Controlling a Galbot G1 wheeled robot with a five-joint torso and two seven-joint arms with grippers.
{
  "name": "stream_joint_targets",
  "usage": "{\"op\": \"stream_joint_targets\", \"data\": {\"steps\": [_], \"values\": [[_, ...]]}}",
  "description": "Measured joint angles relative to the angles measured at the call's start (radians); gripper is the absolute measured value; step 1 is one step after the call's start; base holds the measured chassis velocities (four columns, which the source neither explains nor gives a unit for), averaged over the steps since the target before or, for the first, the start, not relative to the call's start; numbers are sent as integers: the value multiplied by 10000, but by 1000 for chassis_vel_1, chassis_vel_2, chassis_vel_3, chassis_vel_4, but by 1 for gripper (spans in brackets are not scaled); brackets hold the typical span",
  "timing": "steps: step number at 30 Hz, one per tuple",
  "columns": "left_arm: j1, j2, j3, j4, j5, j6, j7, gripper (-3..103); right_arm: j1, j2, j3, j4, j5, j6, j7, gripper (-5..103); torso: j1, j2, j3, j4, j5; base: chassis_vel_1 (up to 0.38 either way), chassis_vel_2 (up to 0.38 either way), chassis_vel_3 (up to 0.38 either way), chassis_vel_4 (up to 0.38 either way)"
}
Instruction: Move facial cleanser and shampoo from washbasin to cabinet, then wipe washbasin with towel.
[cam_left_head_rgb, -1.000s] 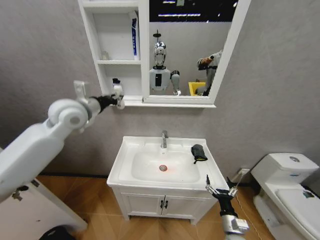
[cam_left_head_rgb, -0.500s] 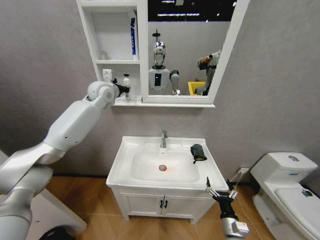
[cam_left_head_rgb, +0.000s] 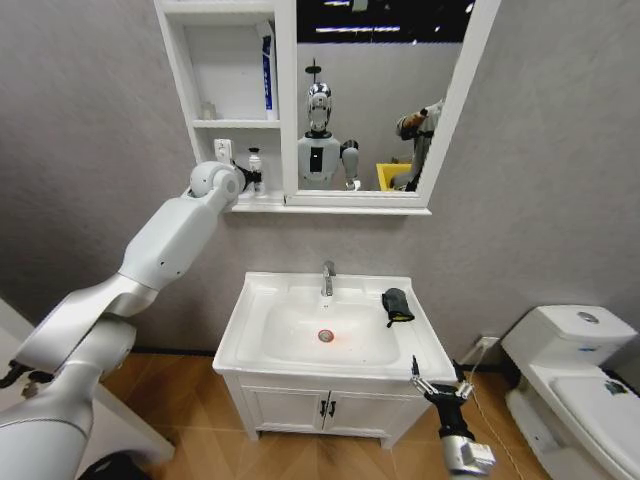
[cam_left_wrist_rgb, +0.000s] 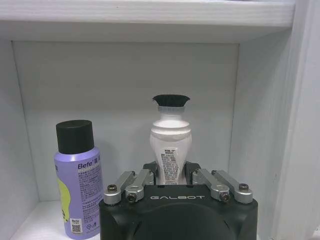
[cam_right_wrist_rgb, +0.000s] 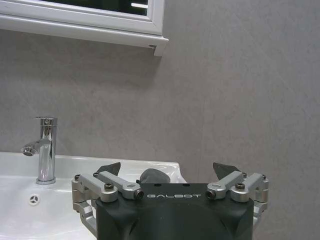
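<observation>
White and tapered, with a black cap, stands a bottle (cam_left_wrist_rgb: 170, 142) upright in the lowest compartment of the wall-hung cabinet (cam_left_head_rgb: 203, 100), clasped low on its body between the jaws of the left gripper (cam_left_wrist_rgb: 171, 172), which close on it from both sides. Just beside it on the same shelf, apart from the gripper, stands a purple spray can (cam_left_wrist_rgb: 78, 177) with a black cap and the word "Befe" on its label. Seen from the head camera, reaches up and across from the lower left to that compartment the left arm, with the same white bottle (cam_left_head_rgb: 255, 164) at its tip against the cabinet's inner wall. In the compartment above, leaning at the right wall, a tall white-and-blue tube (cam_left_head_rgb: 268, 72). Below, set on a white two-door vanity cupboard (cam_left_head_rgb: 325, 407), lies the washbasin (cam_left_head_rgb: 253, 310) with its chrome tap (cam_left_head_rgb: 328, 278) at the back and round drain (cam_left_head_rgb: 326, 336) in the oval bowl. On the basin's right rim, near the back corner, sits the dark towel (cam_left_head_rgb: 398, 305), bunched, with a yellowish edge. Low in front of the basin's right front corner hangs the right gripper (cam_left_head_rgb: 441, 386), pointing level toward the wall, jaws spread wide and empty; from its wrist camera, the towel (cam_right_wrist_rgb: 154, 176) shows between the spread jaws farther off on the rim, with the tap (cam_right_wrist_rgb: 44, 148) to one side.
</observation>
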Motion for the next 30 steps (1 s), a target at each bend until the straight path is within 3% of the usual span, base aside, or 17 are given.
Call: {"op": "stream_joint_targets", "data": {"steps": [2, 4, 10, 12, 13, 15, 17, 18, 19, 21, 22, 23, 25, 26, 28, 29, 30], "values": [[24, -23, -6, 6, 36, -4, -4, 26, -1, -18, 15, 15, 28, -6, 1, 100, 0, 0, 0, -1, 0, 0, 0, 0, 0], [143, 19, -3, -69, 163, 0, -8, 36, 5, -67, 43, 29, 106, -19, 1, 100, 0, 1, 0, -2, 0, 0, 0, 0, 0], [378, 241, 19, -354, 318, -74, 67, 52, 54, -93, 70, -19, 189, -22, 3, 100, 0, 0, -1, 1, -1, 0, 0, 0, 0], [654, 488, -18, -777, 343, -282, 183, 62, 56, -67, 33, -43, 185, -22, 1, 100, 1, 0, 0, -2, -2, 0, 0, 0, 0], [654, 488, -18, -777, 343, -282, 183, 62, 56, -67, 33, -43, 185, -22, 1, 100, 1, 0, 0, -2, -2, 0, 0, 0, 0], [866, 679, -99, -1140, 438, -514, 260, 68, 58, -44, 12, -54, 172, -22, -1, 100, 0, 0, 0, -2, -1, 0, 0, 0, 0], [1496, 1168, -384, -2246, 558, -1050, 330, 79, 68, -32, -7, -79, 157, -22, -9, 100, 0, 0, -1, -2, -2, 0, 0, 0, 0], [1496, 1168, -384, -2246, 558, -1050, 330, 79, 68, -32, -7, -79, 157, -22, -9, 100, 0, 0, -1, -2, -2, 0, 0, 0, 0], [1957, 1523, -631, -2899, 708, -1355, 358, 89, 73, -37, -7, -99, 156, -29, -14, 100, 0, 0, -1, -5, 2, 0, 0, 0, 0], [2474, 1860, -926, -3468, 873, -1642, 383, 89, 75, -43, -5, -104, 160, -43, -13, 100, 0, 1, -2, -4, 3, 0, 0, 0, 0], [3462, 2430, -1452, -4301, 1052, -1880, 313, 98, 78, -52, 3, -99, 185, -106, -14, 100, 0, 1, -2, -5, -2, 0, 0, 0, 0], [3462, 2430, -1452, -4301, 1052, -1880, 313, 98, 78, -52, 3, -99, 185, -106, -14, 100, 0, 1, -2, -5, -2, 0, 0, 0, 0], [6112, 3601, -2886, -6357, 1468, -1992, 162, 100, 93, -39, 18, 9, 192, -427, 209, 100, 0, 1, -2, 6, -8, 0, 0, 0, 0], [6112, 3601, -2886, -6357, 1468, -1992, 162, 100, 93, -39, 18, 9, 192, -427, 209, 100, 0, 1, -2, 6, -8, 0, 0, 0, 0], [8660, 4012, -4108, -7595, 2795, -2539, 271, 100, 91, -25, 80, 123, 215, -704, 383, 100, -4, 2, -3, 8, -3, 0, 0, 0, 0], [8660, 4012, -4108, -7595, 2795, -2539, 271, 100, 91, -25, 80, 123, 215, -704, 383, 100, -4, 2, -3, 8, -3, 0, 0, 0, 0], [9980, 4014, -4903, -8052, 3640, -2867, 433, 100, 82, -28, 133, 187, 216, -848, 449, 100, -2, 2, -2, 3, -20, 0, 0, 0, 0]]}}
